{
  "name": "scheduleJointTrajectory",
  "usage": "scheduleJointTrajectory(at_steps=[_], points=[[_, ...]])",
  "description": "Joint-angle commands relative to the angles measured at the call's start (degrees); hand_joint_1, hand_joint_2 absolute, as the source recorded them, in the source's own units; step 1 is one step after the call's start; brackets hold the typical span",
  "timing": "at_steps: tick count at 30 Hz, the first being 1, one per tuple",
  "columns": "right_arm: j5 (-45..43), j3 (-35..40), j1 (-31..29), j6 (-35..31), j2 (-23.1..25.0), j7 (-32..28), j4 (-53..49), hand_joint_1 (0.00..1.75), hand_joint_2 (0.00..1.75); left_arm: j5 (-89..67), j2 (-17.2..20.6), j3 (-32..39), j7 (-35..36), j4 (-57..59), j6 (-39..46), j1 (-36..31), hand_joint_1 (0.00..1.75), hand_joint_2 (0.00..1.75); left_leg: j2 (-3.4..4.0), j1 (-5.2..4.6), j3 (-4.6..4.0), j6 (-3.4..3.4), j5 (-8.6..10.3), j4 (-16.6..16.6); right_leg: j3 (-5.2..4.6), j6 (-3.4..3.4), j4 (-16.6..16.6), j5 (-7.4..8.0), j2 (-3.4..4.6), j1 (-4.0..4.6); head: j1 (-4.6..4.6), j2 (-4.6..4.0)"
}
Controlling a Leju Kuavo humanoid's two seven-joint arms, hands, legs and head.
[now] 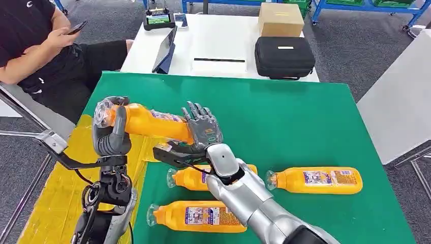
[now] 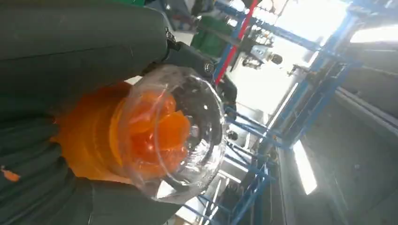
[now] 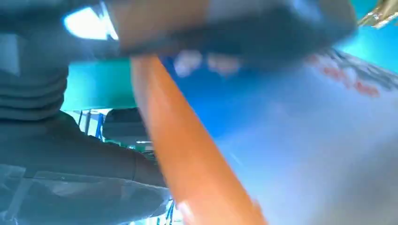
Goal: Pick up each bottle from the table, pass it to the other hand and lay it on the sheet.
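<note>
1. An orange plastic bottle with a clear domed cap [image 1: 147,121] is being held lying sideways in the air, above the left edge of the green-covered desk [image 1: 284,117] and beside the crinkled yellow sheet [image 1: 56,188].
2. The left hand [image 1: 111,133], dark grey with thick ribbed fingers, is wrapping around the bottle's neck just behind the cap; the left wrist view is showing the glossy see-through cap [image 2: 178,136] end-on, with the orange nozzle inside it.
3. The right hand [image 1: 201,133], dark and metallic on a shiny silver arm, is sitting against the bottle's base end, its fingers sticking up behind the bottle and its thumb lying below. This hand is open and is not gripping the bottle; the right wrist view is blurred, showing a smooth orange body with a blue and white label [image 3: 291,140].
4. Three more orange bottles of the same kind are lying on their sides on the green cloth, caps pointing left: one at the right [image 1: 315,180], one partly hidden under the right arm [image 1: 190,179], and one nearest the robot [image 1: 195,216]. Each is carrying a blue and white printed label.
5. Beyond the green cloth, a white desk [image 1: 213,40] is holding a black zipped case [image 1: 283,56], a brown cardboard box [image 1: 280,19] and a folded tablet [image 1: 165,51].
6. A person in dark clothes [image 1: 35,46] is sitting at the far left, holding a phone.
</note>
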Motion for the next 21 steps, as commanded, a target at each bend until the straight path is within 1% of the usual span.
scheduleJointTrajectory(at_steps=[1,2,3,4,6,7,8,9,10,11,12,16,17,19,21], points=[[0.93,-5.56,8.2,-7.64,-9.01,-5.65,-15.7,0.0,0.0,-19.01,3.68,7.38,-7.42,1.79,14.65,-2.02,1.75,1.75,-0.12,0.05,0.23,-0.12,-0.05,-0.08,0.27,-0.03,-0.08,-0.09,-0.19,0.05,0.02,0.0],[0.88,-5.92,8.82,-7.39,-9.57,-6.0,-16.95,0.0,0.0,-19.03,3.83,8.05,-7.43,2.1,14.64,-2.36,1.75,1.75,-0.14,0.04,0.13,-0.08,0.0,-0.08,0.17,-0.02,-0.09,-0.04,-0.18,0.04,0.0,0.0],[0.86,-5.99,8.95,-7.32,-9.71,-6.1,-17.26,0.0,0.0,-19.07,3.87,8.18,-7.41,2.22,14.57,-2.46,1.75,1.75,-0.26,0.07,0.3,-0.15,-0.06,-0.09,0.38,-0.04,-0.09,-0.15,-0.35,0.06,0.0,0.0],[0.86,-5.99,8.95,-7.32,-9.71,-6.1,-17.26,0.0,0.0,-19.07,3.87,8.18,-7.41,2.22,14.57,-2.46,1.75,1.75,-0.22,0.04,0.19,-0.11,-0.03,-0.05,0.25,-0.03,-0.06,-0.1,-0.28,0.04,0.0,0.0],[-1.0,-6.77,9.88,-7.6,-10.03,-7.73,-19.2,0.0,0.0,-24.66,3.86,8.11,-8.45,3.54,19.17,-3.29,1.75,1.75,-0.16,0.03,0.19,-0.13,-0.06,-0.01,0.23,-0.02,-0.01,-0.11,-0.22,0.04,0.0,0.0],[-1.0,-6.77,9.88,-7.6,-10.03,-7.73,-19.2,0.0,0.0,-24.66,3.86,8.11,-8.45,3.54,19.17,-3.29,1.75,1.75,-0.16,0.04,0.14,-0.11,-0.03,-0.02,0.19,-0.02,-0.02,-0.07,-0.21,0.04,0.0,0.0],[-4.15,-7.23,10.52,-7.9,-10.21,-10.09,-20.75,0.0,0.0,-28.74,4.21,8.4,-8.77,5.03,22.42,-4.11,1.75,1.75,-0.14,0.02,0.09,-0.09,-0.01,-0.02,0.14,-0.01,-0.02,-0.05,-0.19,0.02,0.0,0.0],[-7.87,-8.2,11.17,-8.18,-11.17,-12.53,-23.89,0.0,0.0,-36.05,4.78,8.38,-7.86,8.93,27.31,-6.82,1.75,1.75,-0.19,0.04,0.34,-0.21,-0.13,0.04,0.4,-0.04,0.05,-0.19,-0.31,0.04,0.02,0.0],[-8.29,-8.48,11.41,-7.68,-11.63,-12.71,-25.28,0.0,0.0,-35.84,4.93,8.44,-7.89,10.29,27.13,-7.92,1.75,1.75,-0.26,0.03,0.09,-0.12,0.0,-0.01,0.17,-0.02,-0.01,-0.08,-0.33,0.03,0.02,0.0],[-8.53,-8.69,11.56,-6.78,-12.02,-12.68,-26.51,0.0,0.0,-35.84,4.95,8.81,-8.0,11.61,26.99,-8.78,1.75,1.75,-0.31,0.0,0.05,-0.1,0.03,-0.01,0.13,-0.02,0.0,-0.07,-0.36,0.0,0.02,0.0],[-8.56,-8.8,11.74,-6.34,-12.23,-12.61,-27.2,0.0,0.0,-36.12,4.74,8.97,-8.18,12.29,27.01,-9.2,1.75,1.75,-0.37,0.01,0.13,-0.15,0.0,0.01,0.23,-0.04,0.02,-0.12,-0.44,0.02,0.0,0.0],[-8.65,-8.78,11.84,-6.32,-11.98,-12.66,-26.88,0.0,0.0,-36.14,4.65,9.0,-8.27,11.97,27.07,-8.82,1.75,1.75,-0.16,-0.03,0.16,-0.06,0.02,-0.03,0.2,-0.03,-0.03,-0.05,-0.22,-0.03,0.0,0.0],[-8.97,-9.09,11.86,-6.6,-11.8,-13.08,-27.0,0.0,0.0,-38.95,4.97,8.68,-7.93,12.69,28.7,-9.0,1.75,1.75,-0.14,-0.03,0.15,-0.05,0.03,-0.04,0.18,-0.02,-0.04,-0.04,-0.2,-0.03,0.0,0.0],[-10.04,-9.95,12.64,-7.24,-12.5,-13.89,-28.9,0.0,0.0,-39.86,5.49,8.48,-7.07,16.01,28.5,-10.36,1.75,1.75,-0.14,-0.04,0.19,-0.07,0.01,-0.04,0.22,-0.03,-0.01,-0.08,-0.22,-0.04,0.02,0.0],[-12.22,-10.7,13.9,-6.33,-13.88,-15.06,-30.35,0.0,0.0,-39.18,5.63,8.71,-7.97,19.39,28.6,-11.14,1.75,1.75,-0.23,-0.01,0.23,-0.1,0.01,-0.04,0.28,-0.04,-0.03,-0.11,-0.33,-0.01,0.0,0.0]])
